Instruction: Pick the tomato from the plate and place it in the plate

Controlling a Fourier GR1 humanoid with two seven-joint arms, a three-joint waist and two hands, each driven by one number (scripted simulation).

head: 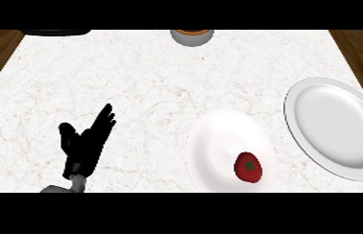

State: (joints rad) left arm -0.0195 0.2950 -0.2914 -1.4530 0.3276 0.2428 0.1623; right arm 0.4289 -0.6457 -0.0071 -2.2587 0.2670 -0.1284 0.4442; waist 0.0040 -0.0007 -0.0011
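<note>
Tomato [248,167] near white plate's [216,132] lower edge

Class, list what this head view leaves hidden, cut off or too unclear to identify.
- Right hand: not in the head view at all.
- Grey plate: its right part is cut off by the view's right edge.
- Grey cup: cut by the top edge; contents unclear.
- Dark object at top left: only a sliver shows, so it is unidentifiable.
- Left hand: its forearm is cut off at the lower edge.
</note>
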